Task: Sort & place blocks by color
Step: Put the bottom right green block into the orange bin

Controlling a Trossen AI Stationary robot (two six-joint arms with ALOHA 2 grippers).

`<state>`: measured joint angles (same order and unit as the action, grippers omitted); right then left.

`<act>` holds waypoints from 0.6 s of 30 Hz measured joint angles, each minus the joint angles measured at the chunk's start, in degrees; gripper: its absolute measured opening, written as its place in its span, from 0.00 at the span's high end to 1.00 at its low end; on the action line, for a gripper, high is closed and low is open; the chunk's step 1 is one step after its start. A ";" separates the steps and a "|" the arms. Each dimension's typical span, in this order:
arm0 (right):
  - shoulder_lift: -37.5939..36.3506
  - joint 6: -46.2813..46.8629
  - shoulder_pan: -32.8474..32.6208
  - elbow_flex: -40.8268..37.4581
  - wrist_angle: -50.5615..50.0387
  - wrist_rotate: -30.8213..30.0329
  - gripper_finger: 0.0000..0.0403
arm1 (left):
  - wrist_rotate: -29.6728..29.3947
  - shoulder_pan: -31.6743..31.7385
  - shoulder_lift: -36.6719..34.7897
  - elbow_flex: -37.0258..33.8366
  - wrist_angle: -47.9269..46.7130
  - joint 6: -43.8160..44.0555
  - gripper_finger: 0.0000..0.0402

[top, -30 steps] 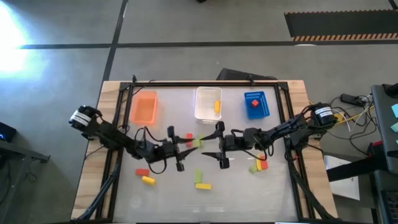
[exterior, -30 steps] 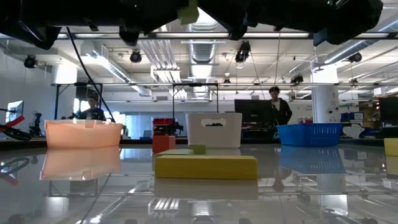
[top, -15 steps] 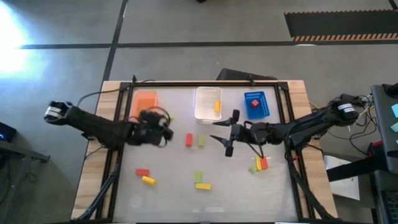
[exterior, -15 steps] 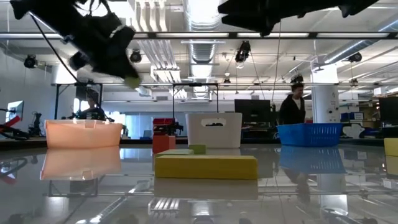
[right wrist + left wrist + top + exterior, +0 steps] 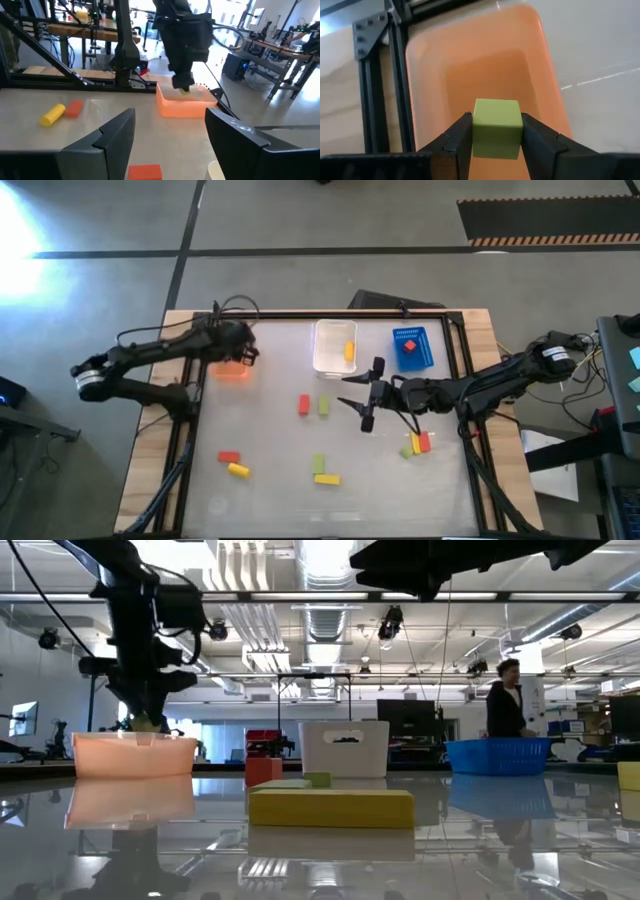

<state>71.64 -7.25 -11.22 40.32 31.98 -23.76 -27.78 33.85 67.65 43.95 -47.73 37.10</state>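
- Three bins line your glossy table's (image 5: 270, 500) far edge; a person (image 5: 505, 710) stands behind.
- Your left gripper (image 5: 496, 150) clamps a green block (image 5: 496, 127) over the orange bin (image 5: 232, 368).
- Your right gripper (image 5: 363, 395), fingers spread, hovers mid-table; loose blocks (image 5: 312, 406) lie scattered nearby.

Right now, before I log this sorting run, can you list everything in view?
table: 1, pale top with a wooden edge, under everything
orange bin: 1, orange, far left of the table
clear bin: 1, whitish, far middle
blue bin: 1, blue, far right
red blocks: 4, red; three loose on the table, one in the blue bin
yellow blocks: 4, yellow; three loose, one in the clear bin
green blocks: 4, light green; three loose, one held
person: 1, dark clothes, in the room beyond the table
left gripper: 1, dark, over the orange bin, shut on a green block
right gripper: 1, dark, open, above mid-table
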 joint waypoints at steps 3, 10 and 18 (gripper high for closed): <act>0.23 0.18 0.02 0.00 -0.16 -0.34 0.43 | 2.01 6.42 3.78 2.16 1.10 -5.52 0.71; 0.54 0.20 0.02 0.00 -0.17 -0.38 0.43 | 3.48 12.11 11.39 4.78 1.10 -9.47 0.69; 0.54 -0.06 0.02 0.00 -0.19 -0.38 0.43 | 3.24 11.90 13.53 4.78 0.99 -9.99 0.45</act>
<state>72.18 -7.31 -11.21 40.32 31.78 -24.14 -24.53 45.74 81.18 48.73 -46.74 27.10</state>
